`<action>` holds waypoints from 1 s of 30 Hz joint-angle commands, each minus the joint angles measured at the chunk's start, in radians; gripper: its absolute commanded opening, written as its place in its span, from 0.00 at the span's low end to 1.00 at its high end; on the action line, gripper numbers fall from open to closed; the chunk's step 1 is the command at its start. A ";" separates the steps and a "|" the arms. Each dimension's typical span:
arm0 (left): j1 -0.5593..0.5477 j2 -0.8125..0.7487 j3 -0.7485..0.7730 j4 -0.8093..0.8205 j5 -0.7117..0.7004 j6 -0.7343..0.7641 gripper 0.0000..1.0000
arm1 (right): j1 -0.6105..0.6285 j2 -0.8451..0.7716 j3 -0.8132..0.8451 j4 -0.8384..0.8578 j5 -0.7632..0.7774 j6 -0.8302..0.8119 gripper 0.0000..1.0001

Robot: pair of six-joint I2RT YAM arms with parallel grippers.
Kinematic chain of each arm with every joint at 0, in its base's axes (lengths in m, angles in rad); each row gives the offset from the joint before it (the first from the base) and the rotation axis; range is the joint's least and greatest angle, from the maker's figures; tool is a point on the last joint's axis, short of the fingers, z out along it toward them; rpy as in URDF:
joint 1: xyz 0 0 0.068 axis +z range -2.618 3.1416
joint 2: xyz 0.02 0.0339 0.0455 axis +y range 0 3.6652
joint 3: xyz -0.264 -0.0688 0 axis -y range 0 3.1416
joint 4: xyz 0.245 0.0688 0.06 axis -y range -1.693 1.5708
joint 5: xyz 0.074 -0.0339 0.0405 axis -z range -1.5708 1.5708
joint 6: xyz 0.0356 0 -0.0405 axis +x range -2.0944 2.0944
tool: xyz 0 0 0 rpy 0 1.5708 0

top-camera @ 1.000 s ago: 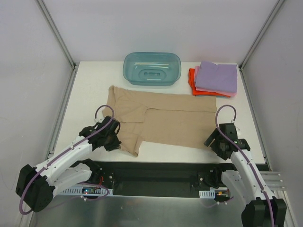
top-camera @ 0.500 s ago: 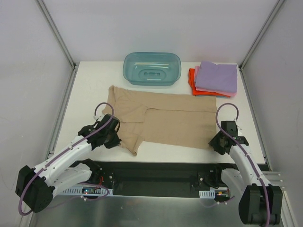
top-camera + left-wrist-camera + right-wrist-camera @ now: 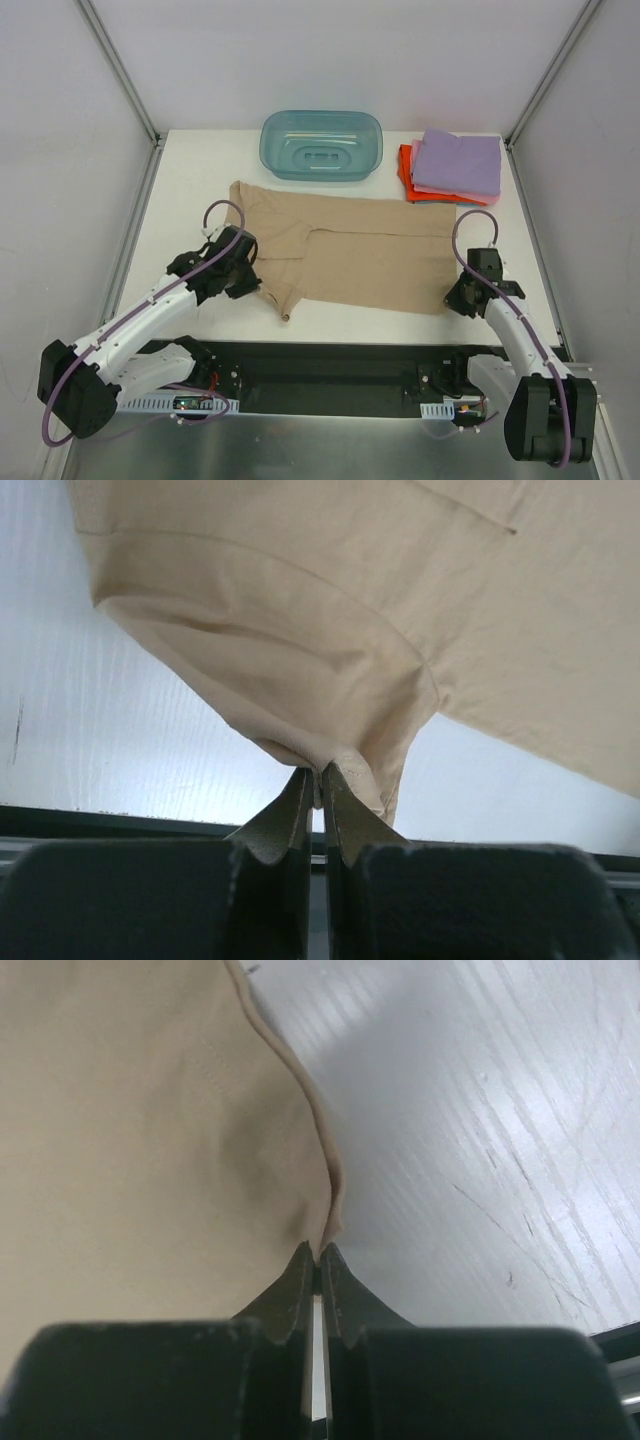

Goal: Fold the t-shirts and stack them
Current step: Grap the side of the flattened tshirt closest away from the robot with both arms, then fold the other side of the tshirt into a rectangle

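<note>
A tan-beige t-shirt (image 3: 350, 250) lies spread across the middle of the white table (image 3: 190, 180). My left gripper (image 3: 258, 285) is shut on the shirt's near left part, and in the left wrist view that cloth (image 3: 300, 630) hangs bunched and lifted from the pinched jaws (image 3: 320, 775). My right gripper (image 3: 455, 300) is shut on the shirt's near right corner; the right wrist view shows the hem (image 3: 325, 1185) pinched between the fingertips (image 3: 318, 1252). Folded t-shirts (image 3: 455, 165), lilac on top of pink, orange-red and teal, are stacked at the back right.
A translucent teal plastic tub (image 3: 322, 145) stands at the back centre, just behind the shirt. Metal frame posts and white walls close in the table on both sides. A dark gap (image 3: 330, 365) runs along the near table edge between the arm bases.
My right gripper has moved in to the shirt's near right corner and shut on it. The left gripper has lifted its pinched cloth and moved slightly back.
</note>
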 commanded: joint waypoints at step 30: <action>0.275 0.428 0.478 0.286 -0.009 0.339 0.00 | -0.003 0.428 0.551 -0.010 0.054 -0.096 0.01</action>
